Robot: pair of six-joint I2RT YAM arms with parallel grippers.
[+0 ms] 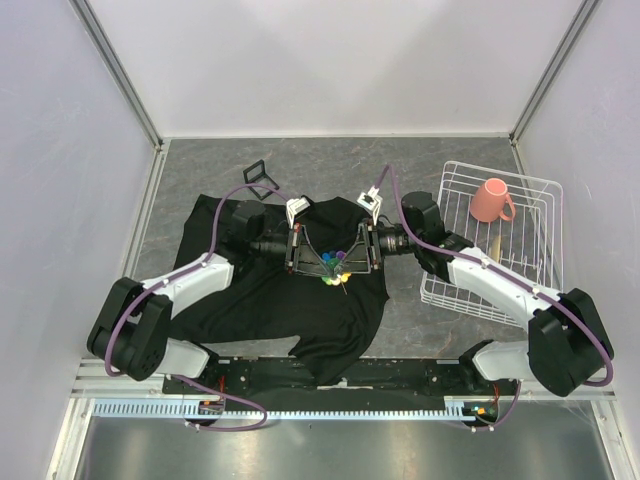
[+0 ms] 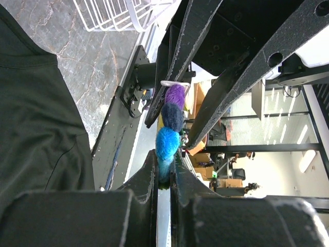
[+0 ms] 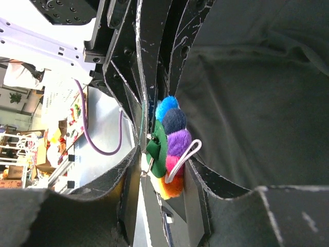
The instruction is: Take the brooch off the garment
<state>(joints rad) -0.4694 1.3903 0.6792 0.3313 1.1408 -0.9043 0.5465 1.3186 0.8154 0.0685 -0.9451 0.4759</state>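
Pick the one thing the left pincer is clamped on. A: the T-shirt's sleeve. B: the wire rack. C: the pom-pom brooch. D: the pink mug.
C: in the left wrist view the left pincer has its fingers closed on the light-blue ball of the pom-pom brooch, with the black T-shirt lying off to one side.

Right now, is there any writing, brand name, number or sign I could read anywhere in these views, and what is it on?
No readable text anywhere.
Black T-shirt, brooch, pink mug, wire rack: no lettering visible.
Boxes in the room behind: too blurred to read.
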